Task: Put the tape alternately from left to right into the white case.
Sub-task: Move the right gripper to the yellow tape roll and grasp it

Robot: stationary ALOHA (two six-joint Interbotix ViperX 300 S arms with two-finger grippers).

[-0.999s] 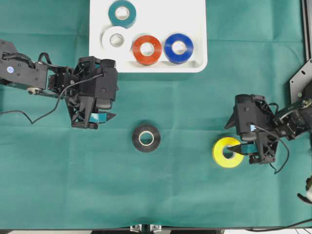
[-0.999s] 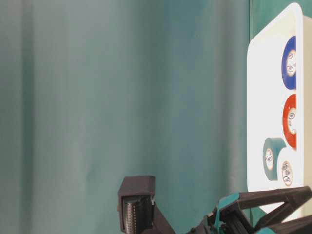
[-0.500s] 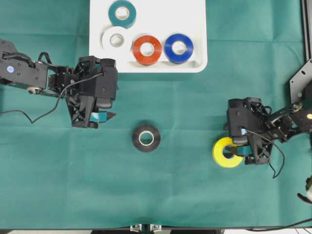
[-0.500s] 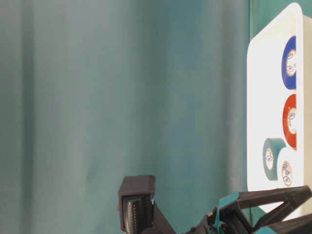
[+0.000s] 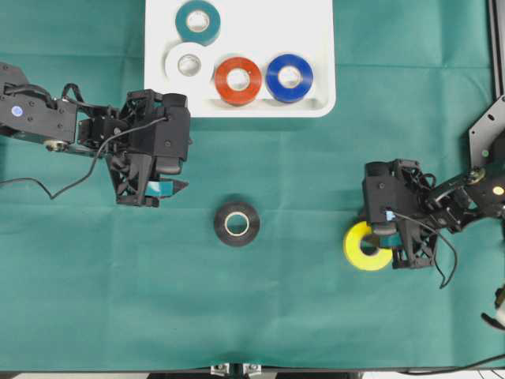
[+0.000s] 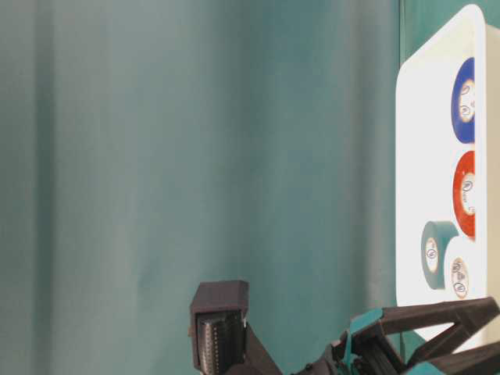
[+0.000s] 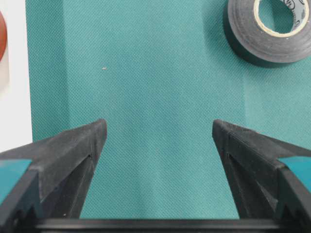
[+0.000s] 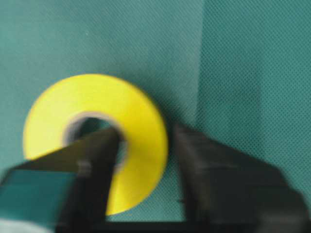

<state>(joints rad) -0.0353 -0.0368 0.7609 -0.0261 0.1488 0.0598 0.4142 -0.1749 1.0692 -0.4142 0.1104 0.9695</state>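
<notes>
Now we see our right end effector [image 5: 384,246] lower and further over the yellow tape roll [image 5: 364,246] than a second ago, one finger inside the core, the other outside, jaws narrowed onto the ring wall. Our left end effector [image 5: 151,194] hangs wide open and empty above the green bench [image 5: 300,316]. Between them lies the black roll [image 5: 237,223], well apart from both. Teal, white, red-orange and blue rolls sit in the white case [image 5: 316,47].

Teal [image 5: 197,21], white [image 5: 188,63], red-orange [image 5: 238,80] and blue [image 5: 289,77] tape rolls sit in the white case [image 5: 319,47]. A black roll [image 5: 237,223] and a yellow roll [image 5: 363,247] lie on plain green cloth [image 5: 300,316].
</notes>
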